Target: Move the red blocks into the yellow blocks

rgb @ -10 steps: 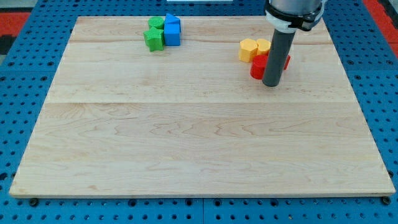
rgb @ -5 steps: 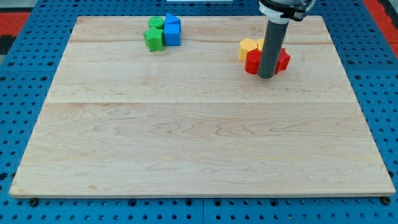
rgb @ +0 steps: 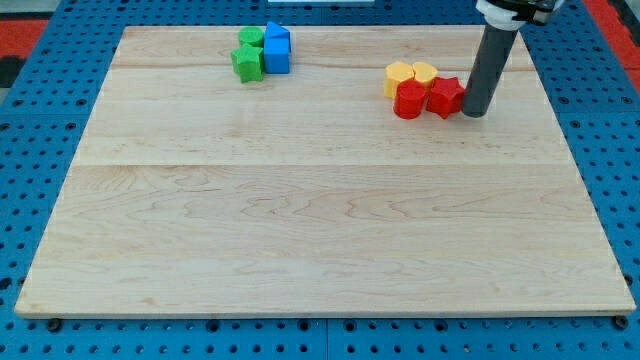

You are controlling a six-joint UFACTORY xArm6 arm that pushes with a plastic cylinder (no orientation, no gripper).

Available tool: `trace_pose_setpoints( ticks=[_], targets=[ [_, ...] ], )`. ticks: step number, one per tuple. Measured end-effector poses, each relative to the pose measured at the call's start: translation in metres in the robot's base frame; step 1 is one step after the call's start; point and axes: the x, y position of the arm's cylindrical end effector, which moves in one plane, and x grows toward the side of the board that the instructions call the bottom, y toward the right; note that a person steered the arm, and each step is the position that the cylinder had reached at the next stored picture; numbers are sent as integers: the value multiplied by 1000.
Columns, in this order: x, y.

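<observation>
Two red blocks sit side by side at the view's upper right: a red round one [rgb: 409, 100] and a red star-like one [rgb: 445, 96]. Two yellow blocks [rgb: 399, 77] [rgb: 424, 73] lie just above them, touching the red ones. My tip [rgb: 475, 113] rests on the board right beside the star-like red block, on its right side. The dark rod rises from there to the view's top.
Two green blocks [rgb: 247, 61] [rgb: 251, 39] and two blue blocks [rgb: 277, 56] [rgb: 276, 35] form a cluster at the view's upper left. The wooden board [rgb: 320, 210] lies on a blue pegboard.
My tip has moved from below the red blocks to the right of them. The red blocks have shifted up against the yellow blocks.
</observation>
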Motion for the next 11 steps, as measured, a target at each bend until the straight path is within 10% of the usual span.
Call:
trace_pose_setpoints(
  ticks=[8, 11],
  targets=[
    [-1, -64],
    [65, -95]
  ],
)
